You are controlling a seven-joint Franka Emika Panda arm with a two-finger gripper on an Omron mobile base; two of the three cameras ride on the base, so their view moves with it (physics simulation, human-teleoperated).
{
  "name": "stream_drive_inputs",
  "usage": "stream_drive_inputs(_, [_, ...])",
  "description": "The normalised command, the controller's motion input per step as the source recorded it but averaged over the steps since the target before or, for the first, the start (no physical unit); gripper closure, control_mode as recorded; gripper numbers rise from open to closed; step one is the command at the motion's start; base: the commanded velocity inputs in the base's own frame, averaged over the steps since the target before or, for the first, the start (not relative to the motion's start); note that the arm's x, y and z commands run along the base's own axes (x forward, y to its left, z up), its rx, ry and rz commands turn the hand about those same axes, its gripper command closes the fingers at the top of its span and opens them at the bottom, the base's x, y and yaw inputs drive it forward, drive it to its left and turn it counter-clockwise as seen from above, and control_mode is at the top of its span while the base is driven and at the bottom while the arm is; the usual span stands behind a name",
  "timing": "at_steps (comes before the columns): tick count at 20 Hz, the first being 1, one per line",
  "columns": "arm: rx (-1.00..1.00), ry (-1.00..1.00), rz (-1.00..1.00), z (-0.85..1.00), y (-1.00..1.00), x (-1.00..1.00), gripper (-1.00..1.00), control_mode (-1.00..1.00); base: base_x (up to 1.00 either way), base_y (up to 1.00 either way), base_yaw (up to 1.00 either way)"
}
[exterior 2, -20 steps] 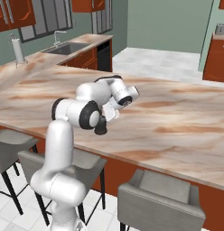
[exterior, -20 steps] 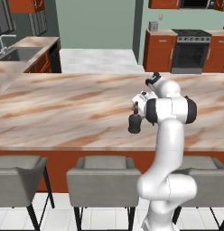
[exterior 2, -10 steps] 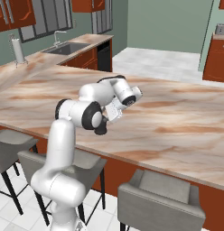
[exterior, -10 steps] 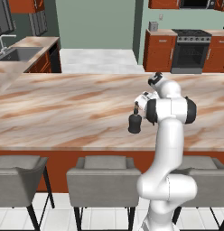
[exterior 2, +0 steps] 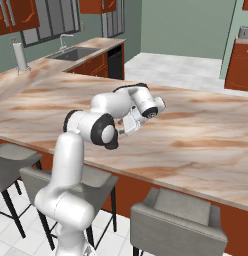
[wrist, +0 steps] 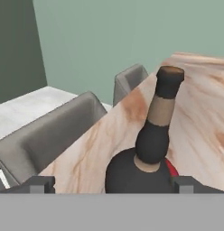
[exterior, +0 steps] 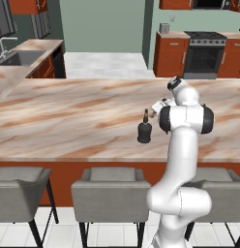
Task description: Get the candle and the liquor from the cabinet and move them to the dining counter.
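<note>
Right now your dining counter point(exterior: 68, 116) spans mid-frame, grey stools point(exterior: 107, 191) along its near edge. Liquor point(exterior: 144, 131) stands upright on it, centre of frame, just left of the arm. Gripper point(wrist: 111, 182) has jaws spread wide either side of the bottle's body, not clamping it.

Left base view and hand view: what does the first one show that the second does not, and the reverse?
The left base view alone shows the stove, the sink and the white arm beside the liquor. The hand view alone shows the bottle's brownish cap close up and the fingertips standing wide on either side of its body, apart from it. Both show the liquor upright on the dining counter and the grey stools along its edge.
</note>
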Motion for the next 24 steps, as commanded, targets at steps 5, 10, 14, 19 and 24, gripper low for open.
stream_drive_inputs(5, [-0.09, 0.00, -0.31, 0.14, 0.00, -0.43, -1.00, -1.00, 0.00, 0.00, 0.00])
stream_drive_inputs(10, [-0.12, 0.00, -0.34, 0.19, 0.00, -0.45, -1.00, -1.00, 0.00, 0.00, 0.00])
stream_drive_inputs(14, [-0.11, 0.05, -0.30, 0.27, 0.00, -0.43, -1.00, -1.00, 0.00, 0.00, 0.00])
stream_drive_inputs(19, [-0.10, 0.11, -0.26, 0.32, 0.00, -0.40, -1.00, -1.00, 0.00, 0.00, 0.00])
stream_drive_inputs(24, [-0.06, 0.23, -0.23, 0.35, 0.00, -0.42, -1.00, -1.00, 0.00, 0.00, 0.00])
